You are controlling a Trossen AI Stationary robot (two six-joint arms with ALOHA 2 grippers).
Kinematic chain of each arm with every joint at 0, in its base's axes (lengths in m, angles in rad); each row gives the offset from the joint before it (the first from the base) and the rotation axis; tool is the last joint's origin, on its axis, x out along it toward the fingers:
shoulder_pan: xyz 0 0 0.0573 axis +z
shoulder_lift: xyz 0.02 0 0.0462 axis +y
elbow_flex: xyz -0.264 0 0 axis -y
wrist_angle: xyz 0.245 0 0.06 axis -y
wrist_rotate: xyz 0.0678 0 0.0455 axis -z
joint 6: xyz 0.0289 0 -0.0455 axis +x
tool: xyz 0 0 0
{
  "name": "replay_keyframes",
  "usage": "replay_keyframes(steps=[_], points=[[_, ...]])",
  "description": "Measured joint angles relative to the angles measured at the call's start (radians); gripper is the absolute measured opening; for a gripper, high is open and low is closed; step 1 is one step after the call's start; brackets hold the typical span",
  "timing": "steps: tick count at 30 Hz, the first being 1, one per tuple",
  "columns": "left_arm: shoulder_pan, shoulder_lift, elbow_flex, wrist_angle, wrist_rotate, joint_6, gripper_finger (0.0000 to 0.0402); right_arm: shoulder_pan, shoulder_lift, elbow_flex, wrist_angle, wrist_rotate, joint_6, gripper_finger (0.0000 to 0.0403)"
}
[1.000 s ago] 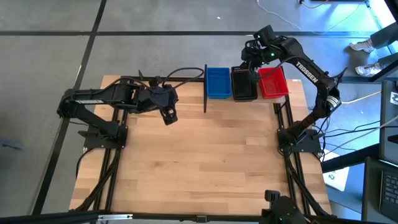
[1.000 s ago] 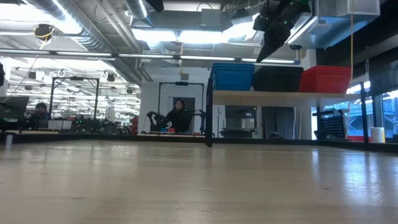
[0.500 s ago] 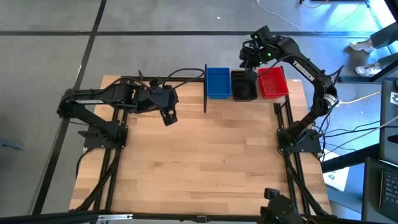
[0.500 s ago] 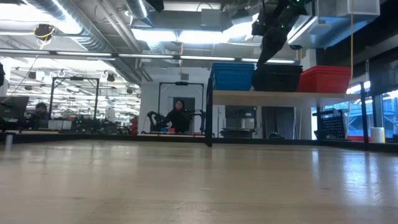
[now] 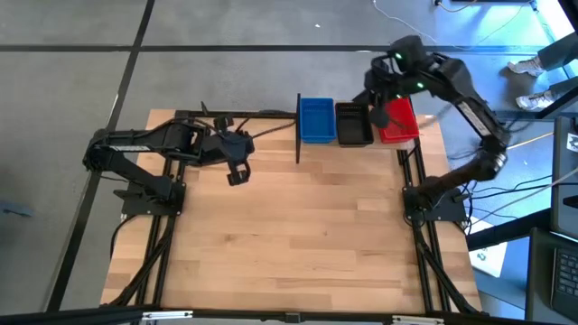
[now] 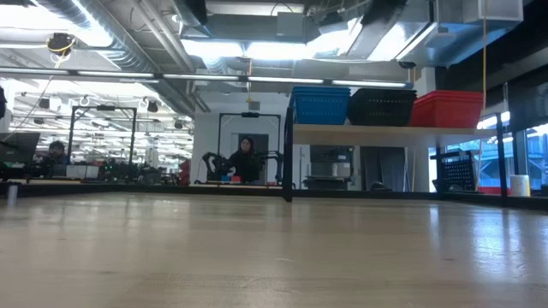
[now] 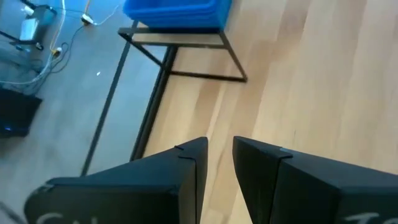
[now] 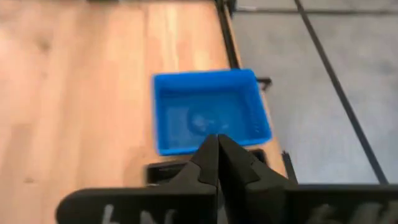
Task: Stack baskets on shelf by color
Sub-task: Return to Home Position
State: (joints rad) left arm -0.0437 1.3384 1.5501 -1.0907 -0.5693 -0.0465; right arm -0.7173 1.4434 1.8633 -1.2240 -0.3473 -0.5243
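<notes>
Blue baskets (image 5: 316, 120), black baskets (image 5: 353, 125) and red baskets (image 5: 398, 123) stand side by side on the shelf (image 6: 394, 130) at the table's far edge. In the low view they show as blue baskets (image 6: 320, 104), black baskets (image 6: 383, 107) and red baskets (image 6: 447, 109). My right gripper (image 5: 378, 112) hangs high over the black and red ones, shut (image 8: 217, 140), with the blue basket (image 8: 211, 112) beyond it. My left gripper (image 5: 236, 172) hovers over the table left of the shelf, its fingers a little apart (image 7: 219, 148).
The wooden tabletop (image 5: 289, 235) stretches from the shelf to the near edge. Black shelf posts (image 5: 298, 126) stand between my left gripper and the blue basket. Cables (image 5: 262, 108) lie at the far edge. A person (image 6: 246, 160) sits in the room beyond.
My right gripper has risen from just above the black basket, neared the top of the low view, and swung toward the table's right. My left gripper has shifted slightly toward the left. The baskets have stayed in place.
</notes>
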Motion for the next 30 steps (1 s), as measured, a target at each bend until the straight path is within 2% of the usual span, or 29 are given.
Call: replay_keyframes(steps=[4, 8, 15, 18, 22, 27, 30], points=[[0.000, 0.011, 0.000, -0.048, -0.068, -0.036, 0.0061, 0.112, -0.104, 0.000, -0.029, 0.048, 0.070, 0.0000], [-0.001, -0.001, -0.001, -0.086, -0.105, -0.034, 0.0018, 0.222, -0.204, 0.001, -0.031, 0.098, 0.160, 0.0000], [-0.014, -0.137, -0.001, -0.162, -0.100, -0.143, 0.0001, 0.359, -0.369, -0.041, -0.043, 0.125, 0.296, 0.0000], [-0.045, -0.219, -0.003, -0.166, -0.084, -0.200, 0.0001, 0.395, -0.456, -0.123, -0.025, 0.129, 0.340, 0.0000], [-0.115, -0.341, -0.034, -0.141, -0.063, -0.272, 0.0000, 0.416, -0.590, -0.297, 0.100, 0.129, 0.419, 0.0000], [-0.201, -0.485, -0.173, -0.005, -0.028, -0.304, 0.0000, 0.418, -0.742, -0.514, 0.255, 0.129, 0.489, 0.0000], [-0.238, -0.585, -0.296, 0.144, 0.024, -0.279, 0.0000, 0.418, -0.809, -0.610, 0.289, 0.128, 0.537, 0.0000]])
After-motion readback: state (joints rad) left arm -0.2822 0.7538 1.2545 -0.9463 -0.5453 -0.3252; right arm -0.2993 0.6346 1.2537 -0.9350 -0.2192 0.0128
